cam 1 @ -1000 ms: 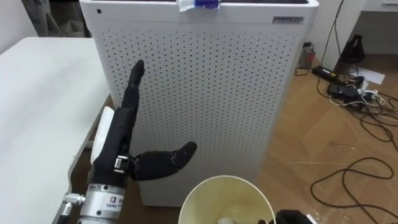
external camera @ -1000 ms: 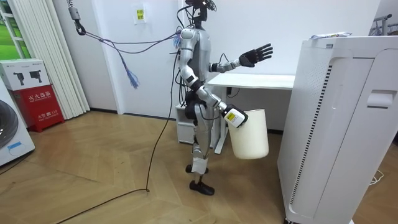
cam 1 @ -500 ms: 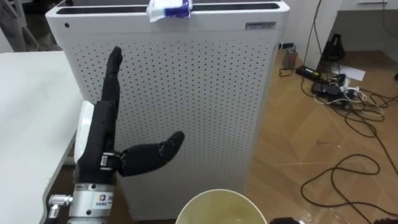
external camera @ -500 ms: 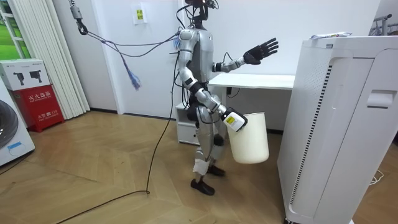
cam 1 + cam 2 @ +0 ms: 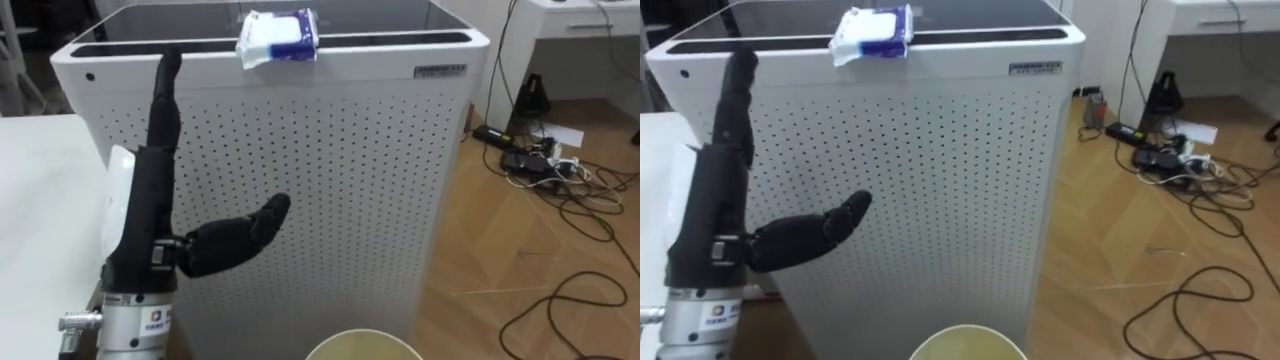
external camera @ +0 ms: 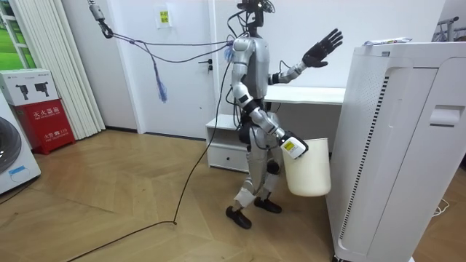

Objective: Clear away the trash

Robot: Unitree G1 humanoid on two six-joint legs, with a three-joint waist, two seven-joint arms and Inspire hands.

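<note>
A white and blue packet (image 5: pixel 278 36) lies on top of the tall white perforated appliance (image 5: pixel 330 180), near its front edge. My left hand (image 5: pixel 150 210) is raised upright in front of the appliance's left part, open, with the thumb sticking out to the right. It is below and to the left of the packet, apart from it. A white bin (image 6: pixel 307 169) hangs at the end of my right arm at hip height. The bin's rim (image 5: pixel 362 344) shows at the bottom edge of the eye views.
A white table (image 5: pixel 40 220) stands at my left, next to the appliance. Cables and a power strip (image 5: pixel 540 160) lie on the wooden floor to the right. I stand close in front of the appliance (image 6: pixel 397 145).
I have stepped nearer to the appliance, and its top with the packet has come into full view. My left hand has risen higher. The bin has dropped to the view's bottom edge.
</note>
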